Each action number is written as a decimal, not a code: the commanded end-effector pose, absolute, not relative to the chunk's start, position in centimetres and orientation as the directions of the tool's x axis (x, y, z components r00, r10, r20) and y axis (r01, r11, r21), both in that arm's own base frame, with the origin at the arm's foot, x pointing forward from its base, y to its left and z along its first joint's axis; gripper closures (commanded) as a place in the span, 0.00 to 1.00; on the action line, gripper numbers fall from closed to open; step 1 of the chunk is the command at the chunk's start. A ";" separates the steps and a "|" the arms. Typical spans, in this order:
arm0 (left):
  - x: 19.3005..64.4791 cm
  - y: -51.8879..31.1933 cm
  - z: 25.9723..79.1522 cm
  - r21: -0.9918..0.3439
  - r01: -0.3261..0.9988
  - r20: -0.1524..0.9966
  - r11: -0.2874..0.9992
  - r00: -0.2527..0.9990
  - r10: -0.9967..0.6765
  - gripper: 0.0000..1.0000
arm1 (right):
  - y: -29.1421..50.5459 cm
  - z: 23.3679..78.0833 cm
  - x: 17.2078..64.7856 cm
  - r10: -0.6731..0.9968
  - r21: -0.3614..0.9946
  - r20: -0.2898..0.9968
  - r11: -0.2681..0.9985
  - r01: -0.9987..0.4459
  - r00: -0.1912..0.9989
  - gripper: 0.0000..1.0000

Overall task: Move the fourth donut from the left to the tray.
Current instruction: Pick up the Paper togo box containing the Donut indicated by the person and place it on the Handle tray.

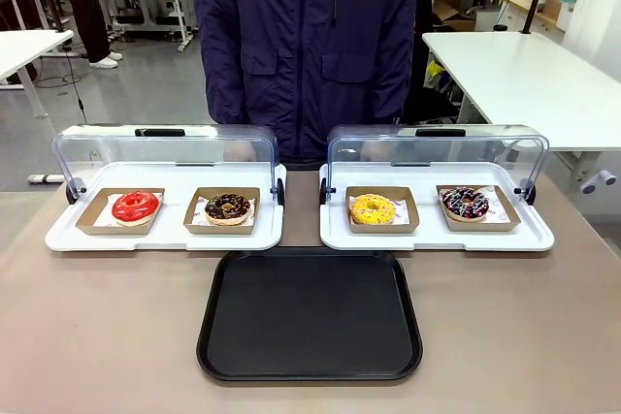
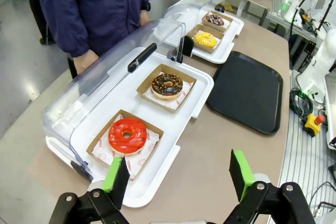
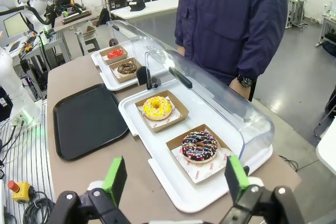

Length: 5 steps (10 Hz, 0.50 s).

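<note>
The tray point(image 1: 310, 317) is set bare at the middle of the near edge of the table point(image 1: 97, 336). Beyond it, at the right end of a white tray point(image 1: 437, 238) whose domed lid stands open, the fourth donut point(image 1: 466, 203) is lodged in a cardboard holder point(image 1: 508, 221). The right gripper point(image 3: 176, 178) and the left gripper point(image 2: 178, 174) are held wide apart, with nothing gripped. The holder's rim is best pinched, so that the glaze is spared.

Fourth donut point(image 1: 466, 203) rightmost, behind tray point(image 1: 310, 322)
</note>
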State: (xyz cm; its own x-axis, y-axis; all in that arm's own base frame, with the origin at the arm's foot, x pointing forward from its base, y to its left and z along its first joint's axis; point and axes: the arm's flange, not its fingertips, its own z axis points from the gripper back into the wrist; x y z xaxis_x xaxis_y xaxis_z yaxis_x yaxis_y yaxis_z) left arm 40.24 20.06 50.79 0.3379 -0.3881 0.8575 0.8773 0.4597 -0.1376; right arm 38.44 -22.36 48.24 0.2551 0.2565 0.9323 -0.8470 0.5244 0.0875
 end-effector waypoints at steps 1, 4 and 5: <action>40.2 20.1 50.9 -0.133 0.884 0.866 0.449 0.324 -0.381 0.00 | -22.4 48.4 38.7 0.237 0.077 0.944 0.522 -0.850 0.231 0.00; 40.2 20.1 50.9 -0.133 0.884 0.866 0.449 0.324 -0.381 0.00 | -22.4 48.4 38.7 0.237 0.077 0.944 0.522 -0.850 0.231 0.00; 40.2 20.1 50.9 -0.133 0.884 0.866 0.449 0.324 -0.381 0.00 | -22.4 48.4 38.7 0.237 0.077 0.944 0.522 -0.850 0.231 0.00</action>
